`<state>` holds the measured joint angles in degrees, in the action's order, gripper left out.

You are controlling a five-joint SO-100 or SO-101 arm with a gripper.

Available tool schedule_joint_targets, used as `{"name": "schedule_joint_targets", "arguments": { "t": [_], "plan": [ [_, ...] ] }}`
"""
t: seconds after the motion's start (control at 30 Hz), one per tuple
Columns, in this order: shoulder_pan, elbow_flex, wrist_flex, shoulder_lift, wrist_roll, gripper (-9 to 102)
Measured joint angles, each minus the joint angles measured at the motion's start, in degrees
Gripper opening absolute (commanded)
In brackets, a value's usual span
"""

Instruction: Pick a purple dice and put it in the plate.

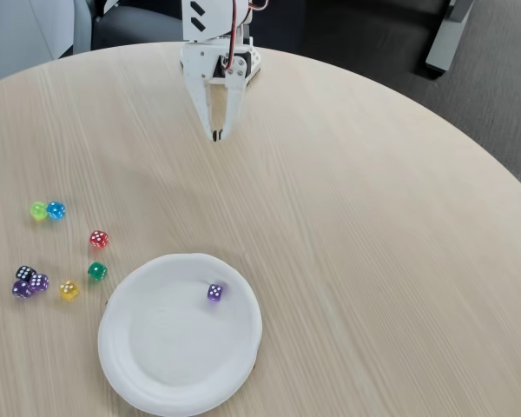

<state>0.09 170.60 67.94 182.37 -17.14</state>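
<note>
While the gripper is hanging far up the table with fingers together on nothing, a purple dice is already sitting inside the plate, near its upper right rim.
Dice is looking tiny, light, hard, slick translucent plastic: pinching opposite flat faces is seeming safest. Plate is looking thin, white, raised-rimmed. More purple dice are lying left of it on pale woodgrain table.

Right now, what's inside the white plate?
One purple dice lies in the plate, near its upper right rim in the fixed view. The rest of the plate's surface is bare. Whatever is under the plate is covered.
</note>
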Motion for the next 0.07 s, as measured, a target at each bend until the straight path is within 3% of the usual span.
{"name": "schedule_joint_targets", "arguments": {
  "t": [0.07],
  "plan": [
    [0.00,0.00,0.00,0.00,0.00,2]
  ]
}}
